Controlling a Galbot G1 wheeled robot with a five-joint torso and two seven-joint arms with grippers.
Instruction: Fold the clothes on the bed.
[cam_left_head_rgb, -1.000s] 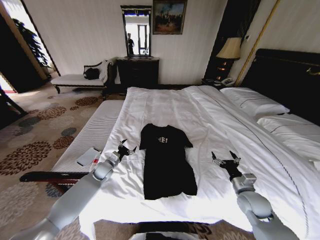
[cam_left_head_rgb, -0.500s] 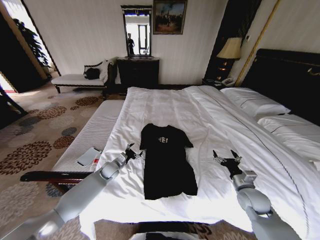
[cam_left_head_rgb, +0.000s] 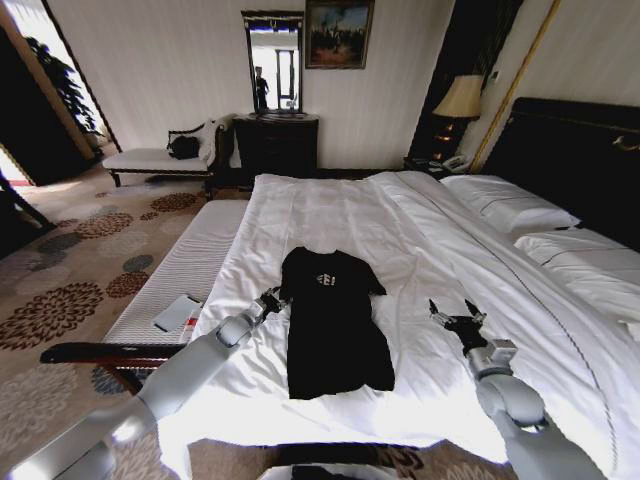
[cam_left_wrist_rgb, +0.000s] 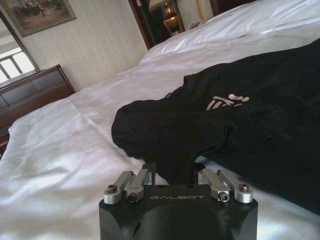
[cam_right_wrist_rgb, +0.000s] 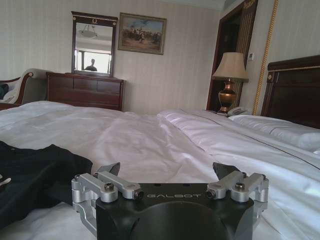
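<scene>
The clothes (cam_left_head_rgb: 332, 322) are one black T-shirt with white chest lettering, lying flat and face up in the middle of the bed (cam_left_head_rgb: 330, 215). My left gripper (cam_left_head_rgb: 272, 297) sits at the shirt's left sleeve. In the left wrist view that gripper (cam_left_wrist_rgb: 173, 170) has its fingers drawn in on the black sleeve edge (cam_left_wrist_rgb: 150, 140), with fabric running down between them. My right gripper (cam_left_head_rgb: 453, 318) rests open on the white sheet, well to the right of the shirt. In the right wrist view it (cam_right_wrist_rgb: 167, 172) holds nothing, and the shirt (cam_right_wrist_rgb: 35, 175) lies off to one side.
A white-cushioned bench (cam_left_head_rgb: 185, 262) runs along the bed's left side with a grey flat slab (cam_left_head_rgb: 177, 313) on it. Pillows (cam_left_head_rgb: 510, 205) and the dark headboard (cam_left_head_rgb: 570, 160) are at the right. A lamp (cam_left_head_rgb: 460, 100) and a dresser (cam_left_head_rgb: 275, 140) stand behind.
My left gripper has moved right from the bare sheet onto the shirt's left sleeve and its fingers have drawn in. The right gripper has barely shifted.
</scene>
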